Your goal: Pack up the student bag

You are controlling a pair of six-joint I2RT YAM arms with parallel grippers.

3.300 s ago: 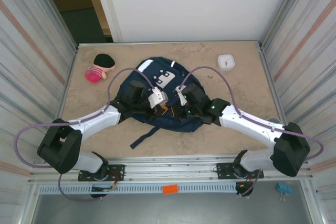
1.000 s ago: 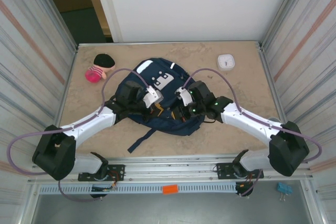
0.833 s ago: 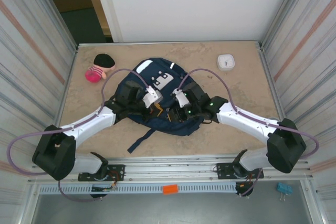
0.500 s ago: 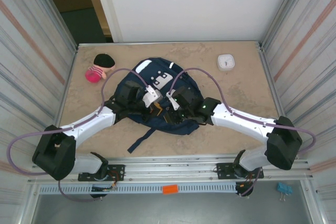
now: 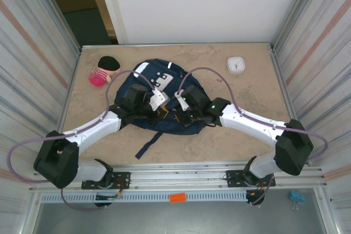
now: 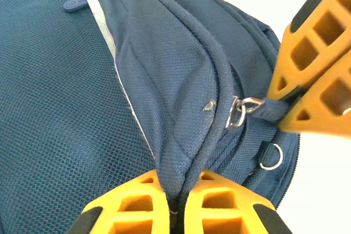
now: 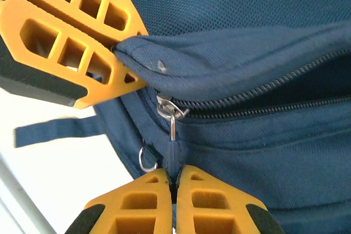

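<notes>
Lying across the middle of the worktop, a little toward its far edge, the student bag (image 5: 143, 80) is being gripped by both claws. The left gripper (image 6: 176, 182) is clenching a raised fold of navy fabric beside the zipper, while the right gripper (image 7: 174, 176) is pinching the zipper pull (image 7: 172, 149) tight. A doll (image 5: 104, 70) is sitting near the far left corner.

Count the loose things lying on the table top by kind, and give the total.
Student bag: 1
Doll with black hat: 1
Small white square device: 1
Total: 3
</notes>
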